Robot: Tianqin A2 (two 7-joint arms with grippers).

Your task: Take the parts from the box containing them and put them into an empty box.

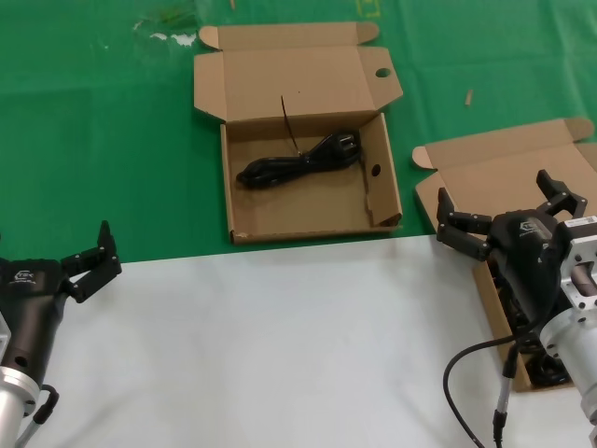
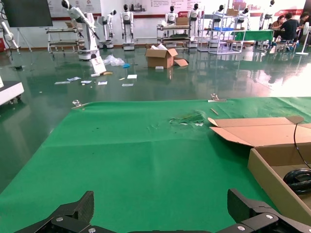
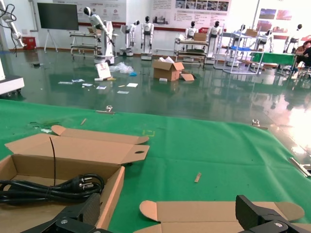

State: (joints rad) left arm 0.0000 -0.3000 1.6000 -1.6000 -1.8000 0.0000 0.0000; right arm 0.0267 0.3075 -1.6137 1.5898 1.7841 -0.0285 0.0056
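Note:
The squarish box with round holes (image 1: 245,201) lies open at the back middle, and one black tied power cord (image 1: 298,161) lies in it. The narrower box with the plain lid (image 1: 504,159) stands open at the right. Its inside is mostly hidden by my right arm, and only dark bits of cords (image 1: 548,370) show. My right gripper (image 1: 499,196) is open and empty above this box's open lid. My left gripper (image 1: 89,257) is open and empty at the front left, away from both boxes. The cord also shows in the right wrist view (image 3: 48,187).
A green cloth (image 1: 93,140) covers the back of the table, and a white sheet (image 1: 280,345) covers the front. In the right wrist view my gripper (image 3: 170,208) faces the plain lid (image 3: 218,213). In the left wrist view my gripper (image 2: 161,204) faces bare green cloth.

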